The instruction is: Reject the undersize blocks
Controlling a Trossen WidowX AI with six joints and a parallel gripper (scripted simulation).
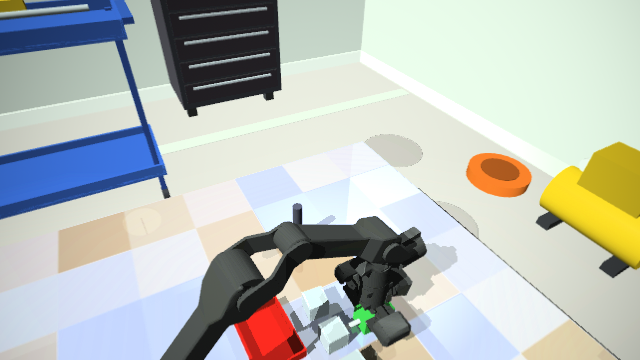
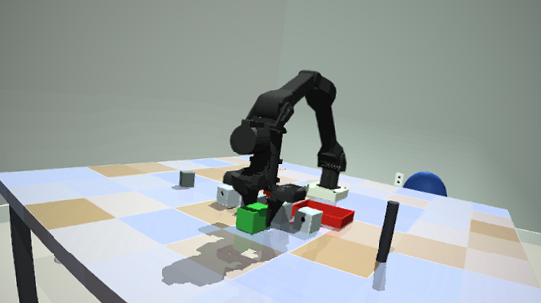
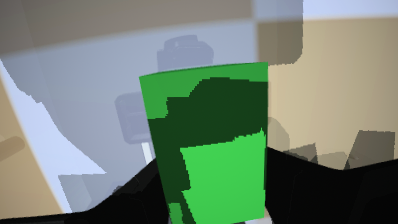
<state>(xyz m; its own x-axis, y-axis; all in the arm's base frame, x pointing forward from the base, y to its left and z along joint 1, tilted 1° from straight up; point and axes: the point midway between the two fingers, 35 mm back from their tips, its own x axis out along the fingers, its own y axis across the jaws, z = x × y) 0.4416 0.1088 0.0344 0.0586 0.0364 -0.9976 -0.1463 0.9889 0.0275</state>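
My gripper (image 1: 371, 314) (image 2: 259, 214) (image 3: 205, 150) is shut on the green GO gauge (image 1: 363, 320) (image 2: 249, 220) (image 3: 225, 167), held low over the table. The gauge's pale pin (image 1: 354, 323) points at the near side of a steel block (image 1: 334, 336); its tip is close to that block, and I cannot tell if it touches or enters the hole. A second block (image 1: 315, 303) (image 2: 308, 220), with a dark hole visible in the exterior view, stands nearby. Another block (image 1: 353, 356) (image 2: 227, 195) stands on the other side. The red tray (image 1: 270, 327) (image 2: 341, 220) shows no block in its visible part.
A dark grey block (image 2: 187, 179) stands farther off in the exterior view. A dark upright post (image 1: 297, 214) (image 2: 388, 232) stands on the table (image 2: 144, 233) beyond the blocks. The arm reaches over the red tray in the top view.
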